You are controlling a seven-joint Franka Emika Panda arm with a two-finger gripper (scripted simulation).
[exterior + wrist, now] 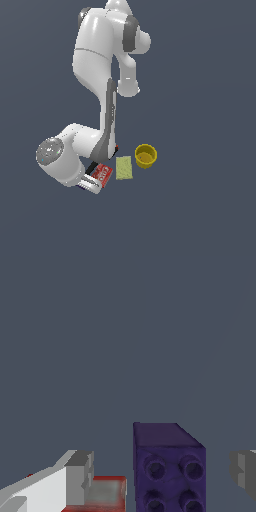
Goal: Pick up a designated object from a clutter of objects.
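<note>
Between claw fingers, purple block

My fingers look matt grey plastic; the purple block is dull, studded plastic, my arm glossy white.

You have a flat, plain slate-grey floor carrying everything. In the exterior view, lower middle of the frame, a yellow cup stands upright on it. Just to its left lies a pale yellow-green flat rectangle, apart from the cup. Left of that, a red packet with white lettering lies flat, partly hidden under the arm. In the wrist view, a dark purple studded block sits on the same grey surface at lower centre.
</note>
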